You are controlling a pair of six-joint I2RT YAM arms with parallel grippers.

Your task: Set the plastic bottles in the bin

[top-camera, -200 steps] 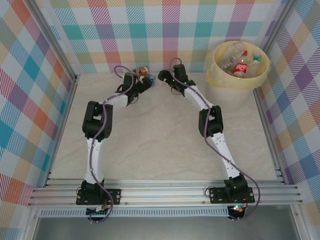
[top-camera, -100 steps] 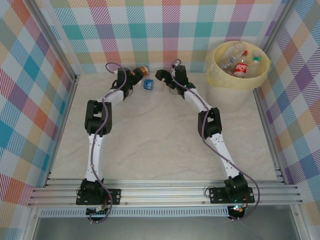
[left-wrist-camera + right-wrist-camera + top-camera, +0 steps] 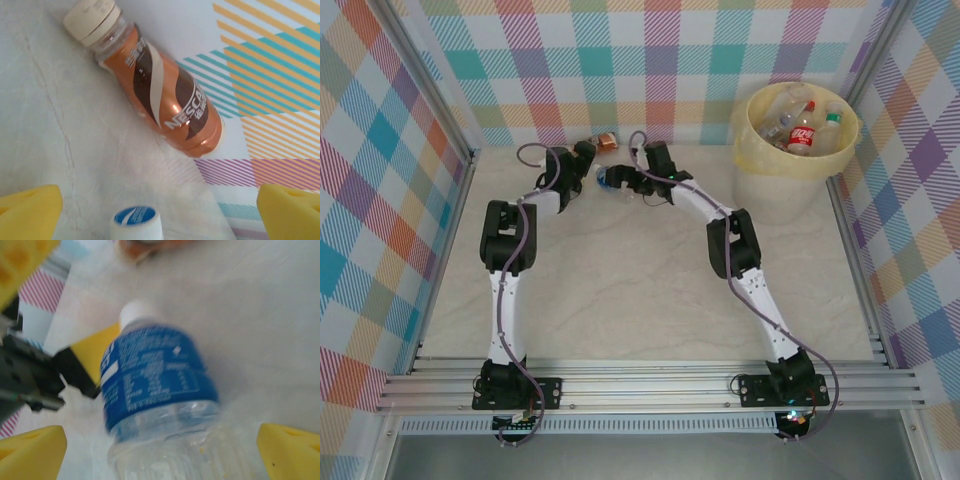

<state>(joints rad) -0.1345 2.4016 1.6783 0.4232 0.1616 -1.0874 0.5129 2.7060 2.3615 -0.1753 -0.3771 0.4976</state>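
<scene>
A clear plastic bottle with a blue label (image 3: 610,178) (image 3: 155,380) lies on the table near the back wall. My right gripper (image 3: 625,182) (image 3: 162,452) is open, and the bottle's clear lower body lies between its yellow fingertips (image 3: 32,452) with gaps on both sides. My left gripper (image 3: 586,160) (image 3: 160,215) is open just beyond the bottle's white cap (image 3: 135,222). A brown-labelled bottle (image 3: 605,140) (image 3: 160,95) with a cream cap lies against the wall ahead of it. The cream-yellow bin (image 3: 757,150) stands at the back right with several bottles (image 3: 802,135) inside.
The checked back wall (image 3: 660,70) rises right behind the two loose bottles. Metal frame posts (image 3: 430,90) stand at the table's back corners. One yellow finger of the left gripper (image 3: 95,355) sits close beside the blue label.
The right gripper has swung left and now straddles the blue-labelled bottle, which has shifted a little left. The left gripper has drawn back leftward from it.
</scene>
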